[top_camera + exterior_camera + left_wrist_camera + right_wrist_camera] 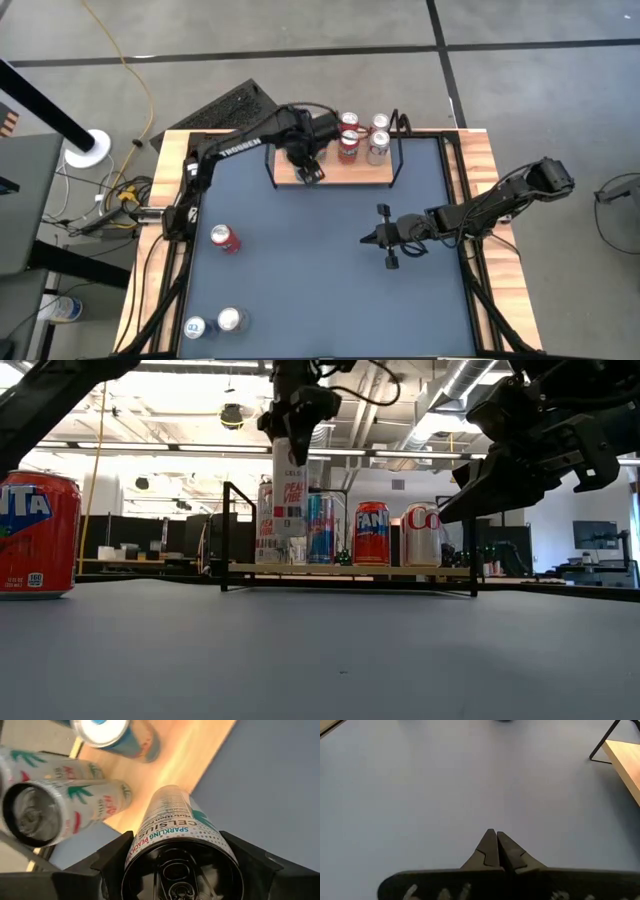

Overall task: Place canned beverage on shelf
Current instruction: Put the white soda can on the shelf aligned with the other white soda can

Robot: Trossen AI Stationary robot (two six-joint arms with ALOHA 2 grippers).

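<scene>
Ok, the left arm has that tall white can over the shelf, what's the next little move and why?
Probably keep the left pincer closed on the can, then lower it onto a free spot on the shelf. The tall white can is still held in the air above the shelf, with the fingers on both sides of it. The right pincer waits shut over the table.

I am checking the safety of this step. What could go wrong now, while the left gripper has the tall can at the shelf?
1. The left gripper holds the tall white can only near its top, so the can may tip when let go.
2. Other cans, such as the blue can, stand close by on the shelf; the fingers could knock them when pulling away.

The right gripper is shut, over the table away from the shelf.
</scene>
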